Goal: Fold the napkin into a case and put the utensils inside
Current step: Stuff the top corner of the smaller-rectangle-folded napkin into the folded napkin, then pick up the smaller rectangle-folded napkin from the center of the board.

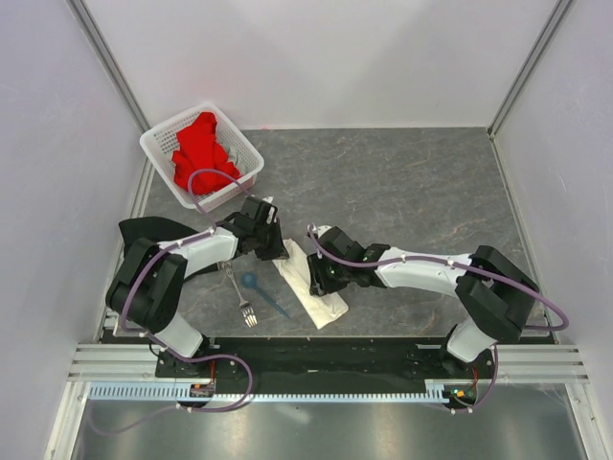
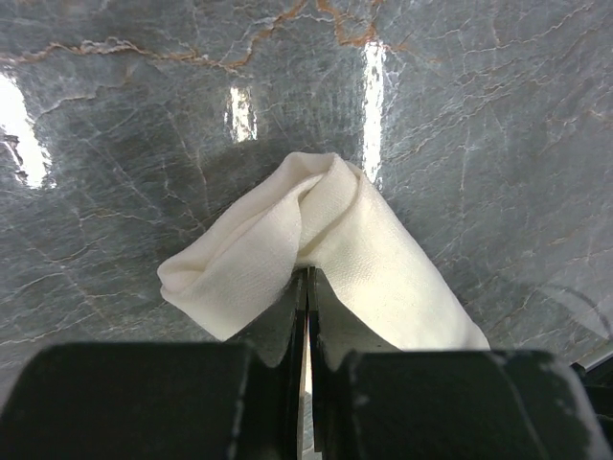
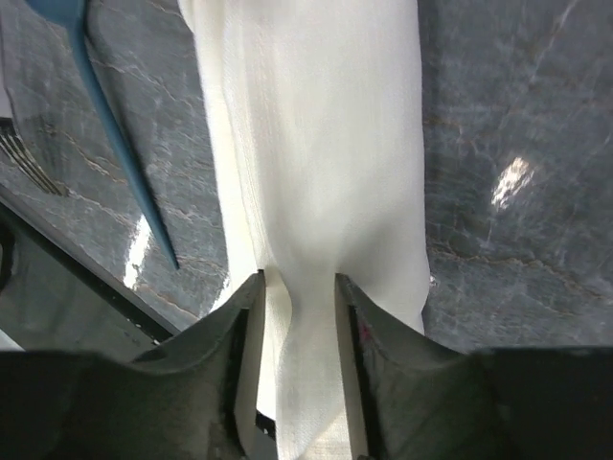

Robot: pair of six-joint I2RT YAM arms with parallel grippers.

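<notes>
The napkin (image 1: 308, 284) lies as a narrow cream-white strip, the case, running diagonally between the two arms. My left gripper (image 1: 264, 233) is shut on the strip's far end; in the left wrist view the cloth (image 2: 330, 225) bunches up in front of the closed fingers (image 2: 293, 316). My right gripper (image 1: 322, 278) is partly open at a raised fold near the strip's near end, and the cloth (image 3: 306, 144) narrows between its fingers (image 3: 247, 326). The silver fork (image 1: 241, 298) and the blue spoon (image 1: 260, 290) lie on the table left of the strip; the spoon handle (image 3: 113, 144) shows in the right wrist view.
A white perforated basket (image 1: 159, 146) holding a red cloth (image 1: 201, 151) stands at the back left. The black base rail (image 1: 316, 356) runs along the near edge. Grey marble tabletop (image 1: 412, 182) extends to the right and back.
</notes>
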